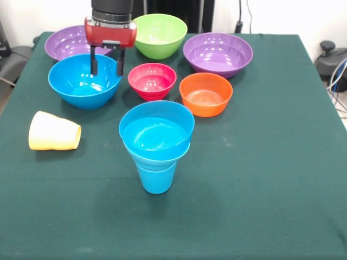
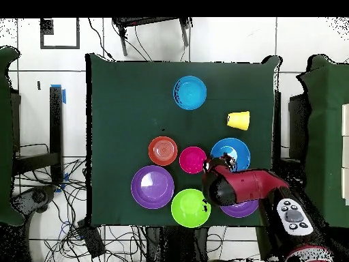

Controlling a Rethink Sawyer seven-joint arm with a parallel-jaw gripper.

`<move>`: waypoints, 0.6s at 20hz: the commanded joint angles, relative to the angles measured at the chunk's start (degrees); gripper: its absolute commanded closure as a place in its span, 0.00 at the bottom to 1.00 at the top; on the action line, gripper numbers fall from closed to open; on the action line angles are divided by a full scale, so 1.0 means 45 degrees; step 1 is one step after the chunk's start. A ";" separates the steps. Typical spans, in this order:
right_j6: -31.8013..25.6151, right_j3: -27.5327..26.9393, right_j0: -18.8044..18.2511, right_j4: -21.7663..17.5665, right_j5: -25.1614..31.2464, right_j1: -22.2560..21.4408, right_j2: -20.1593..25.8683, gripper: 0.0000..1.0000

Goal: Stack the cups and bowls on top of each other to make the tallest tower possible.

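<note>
The tower (image 1: 156, 146) sits in the lower middle of the front view: a blue tapered cup (image 1: 156, 177) upright on the green table (image 1: 271, 179), with blue bowls nested in its mouth, widening like a funnel. That wide top is what you build on next, so it stands clear of the rest.

Now sweep with me from the left edge. The pale yellow cup (image 1: 53, 131) lies on its side at centre left, mouth facing left, so you would need to right it before it can stack. Above it, the loose blue bowl (image 1: 84, 81), and right over that bowl's right half hangs your gripper (image 1: 107, 64), jaws apart, nothing between them, tips around rim level. I'd say you're lining up to take that rim. Behind, partly hidden by the gripper, a purple bowl (image 1: 68, 42).

Moving on: the lime green bowl (image 1: 160, 35) at top centre, the pink-red bowl (image 1: 152, 80) below it, then the orange bowl (image 1: 206, 93), and the second purple bowl (image 1: 218, 53) at upper right. All mouth-up, all well apart from the tower.
</note>
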 commanded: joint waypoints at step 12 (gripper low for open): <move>-0.0365 0.0851 -0.0715 -0.0013 0.1352 -0.0757 0.1811 0.00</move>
